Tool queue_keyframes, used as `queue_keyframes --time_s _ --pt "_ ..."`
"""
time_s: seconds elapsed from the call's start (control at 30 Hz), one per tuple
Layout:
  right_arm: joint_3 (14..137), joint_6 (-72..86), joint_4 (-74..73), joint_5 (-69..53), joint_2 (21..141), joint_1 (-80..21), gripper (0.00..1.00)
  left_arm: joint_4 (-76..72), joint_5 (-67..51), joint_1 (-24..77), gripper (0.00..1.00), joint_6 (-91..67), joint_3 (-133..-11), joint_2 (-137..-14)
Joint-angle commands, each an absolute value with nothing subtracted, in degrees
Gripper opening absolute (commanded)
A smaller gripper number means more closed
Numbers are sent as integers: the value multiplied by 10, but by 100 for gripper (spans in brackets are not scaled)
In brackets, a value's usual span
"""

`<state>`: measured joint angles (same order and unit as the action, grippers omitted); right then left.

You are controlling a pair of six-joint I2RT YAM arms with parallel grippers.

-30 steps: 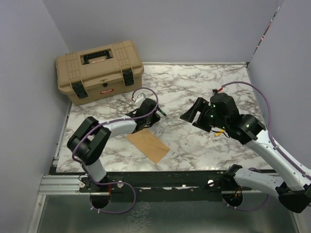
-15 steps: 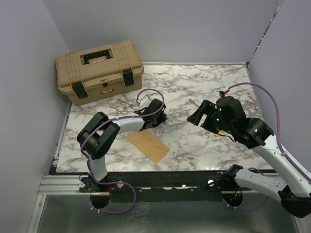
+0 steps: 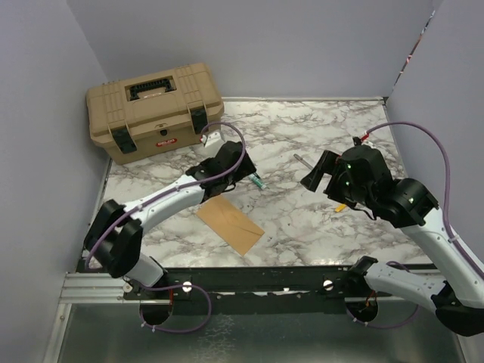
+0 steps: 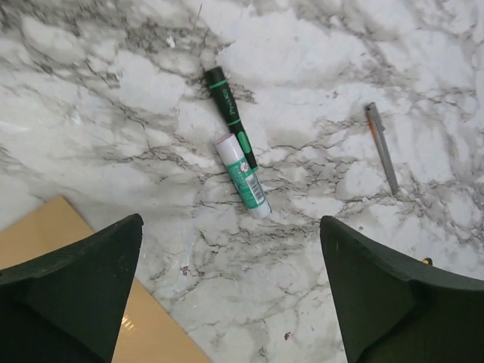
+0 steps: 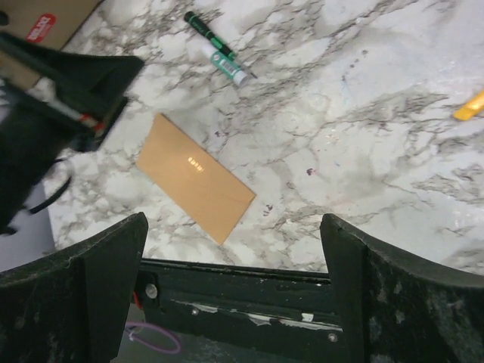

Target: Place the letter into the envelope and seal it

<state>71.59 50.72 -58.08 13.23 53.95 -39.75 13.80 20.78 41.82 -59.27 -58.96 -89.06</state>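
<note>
Lying flat on veined marble tabletop [image 3: 318,128]: smooth kraft-brown rectangular envelope [image 3: 231,224].

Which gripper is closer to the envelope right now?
Left. The left gripper hovers just beyond the far edge of the envelope; the right gripper hangs farther off, beyond it and to its right.

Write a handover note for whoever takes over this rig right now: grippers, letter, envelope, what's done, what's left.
Left gripper: open, empty, above the table over the glue stick.
Right gripper: open, empty, raised over the table's right half.
Envelope: flat near the front edge, flap down, nothing touching it.
Letter: no loose sheet in view, so probably inside the envelope.
Done: insertion, apparently.
Left: check that the flap is sealed; the pictures cannot show that.
</note>
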Motion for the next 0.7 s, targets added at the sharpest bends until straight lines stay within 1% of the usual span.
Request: queue_keyframes --time_s 0.0,0.13,0.23,0.33,0.5,0.67 --pt "759 510 -682 212 570 -396 100 274 296 420 99 -468 -652 -791" --pt "804 532 -748 253 583 -396 100 423 371 419 99 -399 -707 -705" --pt "850 552 -805 290 590 -396 100 503 404 418 99 -366 -737 -632" --pt "886 546 -838 322 594 -396 100 556 415 417 99 -358 -763 -562" --pt "929 506 -838 320 585 -396 100 627 425 417 99 -363 -807 -463" --pt "978 477 -838 332 581 -396 100 670 454 417 99 -339 -851 -403"
